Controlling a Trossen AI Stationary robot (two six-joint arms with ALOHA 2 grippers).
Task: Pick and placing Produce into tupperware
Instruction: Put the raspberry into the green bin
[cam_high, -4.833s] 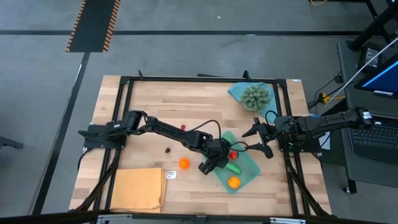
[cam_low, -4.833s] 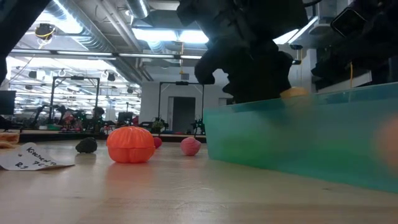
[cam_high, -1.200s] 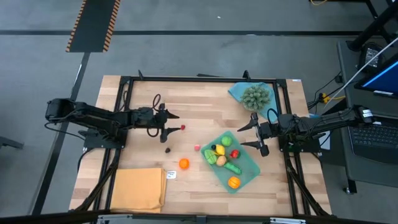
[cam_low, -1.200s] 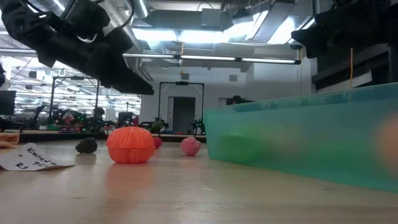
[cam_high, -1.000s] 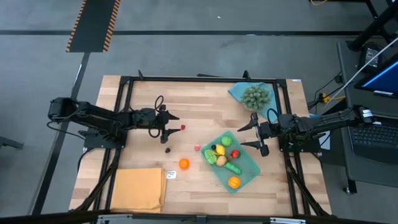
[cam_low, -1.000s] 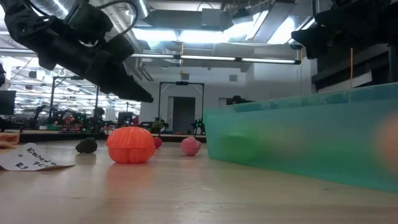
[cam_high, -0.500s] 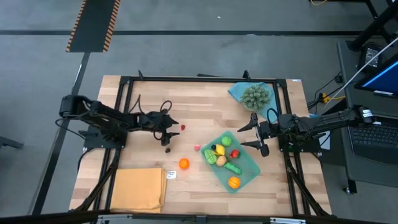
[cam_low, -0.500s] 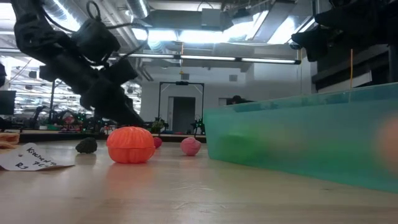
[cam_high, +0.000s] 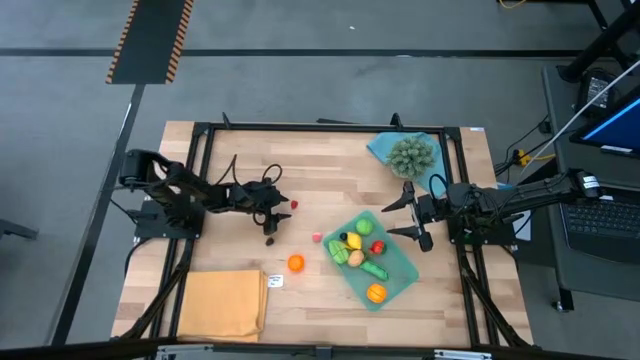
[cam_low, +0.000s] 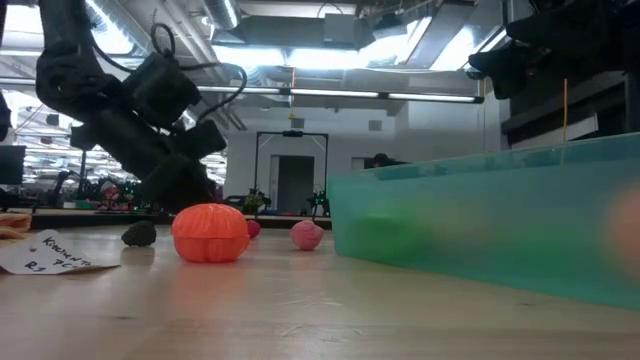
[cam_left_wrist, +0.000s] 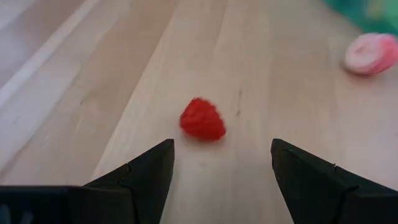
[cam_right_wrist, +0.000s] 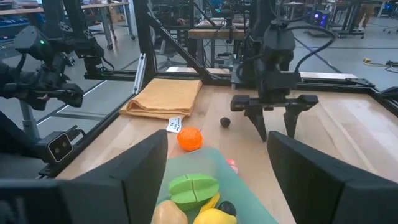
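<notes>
The teal tupperware (cam_high: 398, 262) sits right of the table's centre and holds several produce pieces, among them a yellow piece (cam_high: 353, 241) and an orange piece (cam_high: 375, 293). Loose on the wood lie a red berry (cam_high: 293, 205), a dark piece (cam_high: 270, 240), a pink piece (cam_high: 316, 237) and an orange ball (cam_high: 296, 262). My left gripper (cam_high: 280, 207) is open, low over the table just left of the red berry (cam_left_wrist: 202, 118), whose sides its fingers stand short of. My right gripper (cam_high: 408, 215) is open, waiting over the tupperware's right end (cam_right_wrist: 205, 163).
A spiky grey-green ball (cam_high: 411, 155) rests on a blue cloth (cam_high: 383, 148) at the far right. A folded orange-yellow cloth (cam_high: 222, 303) lies at the near left, with a small paper label (cam_high: 274, 281) beside it. A black frame (cam_high: 320, 128) borders the table.
My left gripper has drawn back from over the tupperware to beside the red berry and come down slightly, while its arm folded in from the left. It has opened wider. A produce piece has gone down into the tupperware.
</notes>
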